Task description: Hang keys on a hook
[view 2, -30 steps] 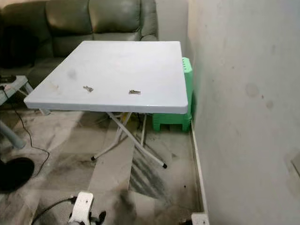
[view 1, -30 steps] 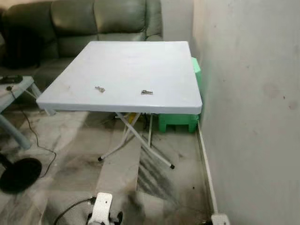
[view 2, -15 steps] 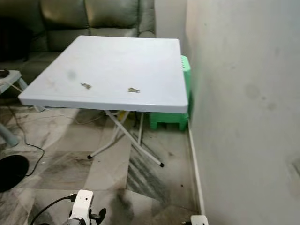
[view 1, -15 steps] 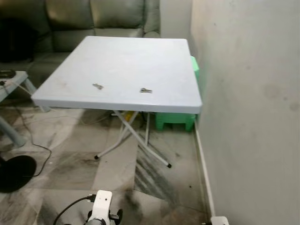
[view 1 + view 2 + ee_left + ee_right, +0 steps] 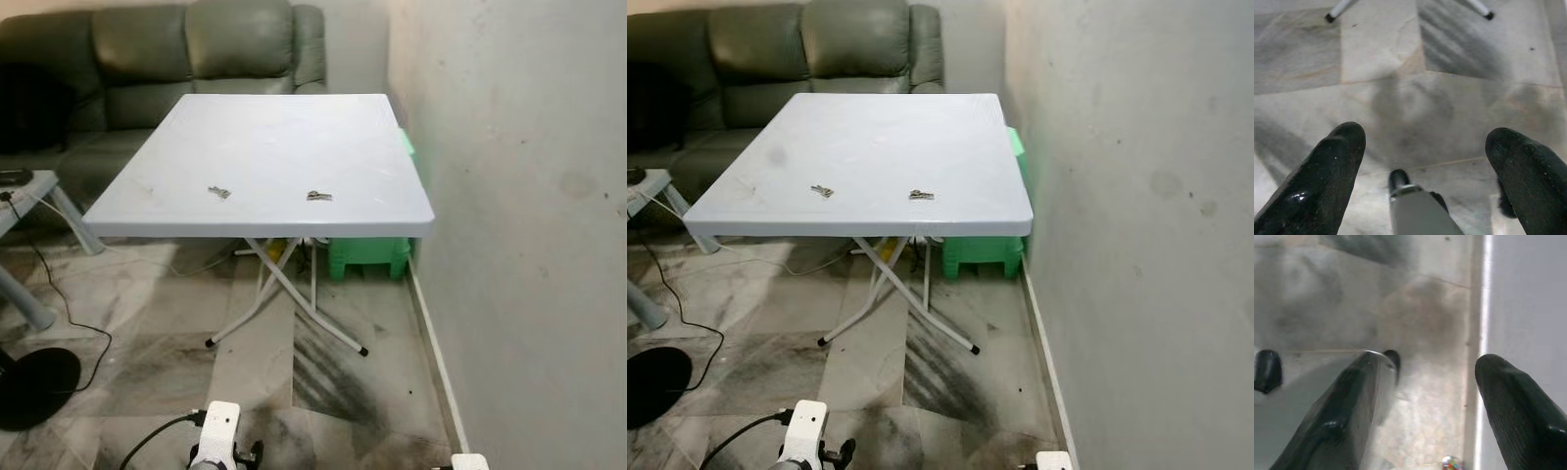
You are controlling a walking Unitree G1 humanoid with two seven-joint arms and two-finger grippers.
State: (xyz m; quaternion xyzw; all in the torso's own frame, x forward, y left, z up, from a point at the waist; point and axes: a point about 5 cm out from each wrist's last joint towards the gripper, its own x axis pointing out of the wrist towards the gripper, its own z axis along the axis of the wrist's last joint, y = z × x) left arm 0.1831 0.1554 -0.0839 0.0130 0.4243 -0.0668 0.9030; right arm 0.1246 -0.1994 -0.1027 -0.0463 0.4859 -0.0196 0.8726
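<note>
Two small bunches of keys lie on a white folding table (image 5: 274, 137) ahead of me: one set of keys (image 5: 219, 192) toward the left, another set of keys (image 5: 318, 197) near the front middle. My left gripper (image 5: 1425, 161) hangs open over the marble floor, nothing between its fingers. My right gripper (image 5: 1420, 401) also hangs open, above the floor beside the wall's skirting. Both are far below and in front of the table. I can make out no hook.
A plaster wall (image 5: 529, 196) runs along the right, close to the table. A green plastic stool (image 5: 370, 257) sits under the table's right side. A dark sofa (image 5: 147, 59) stands behind; a small side table (image 5: 29, 186), cable and black round base (image 5: 34, 372) lie left.
The whole picture has shifted: the camera tilted and moved, so the table now sits slightly lower and more of the sofa shows. The keys have not moved on the table.
</note>
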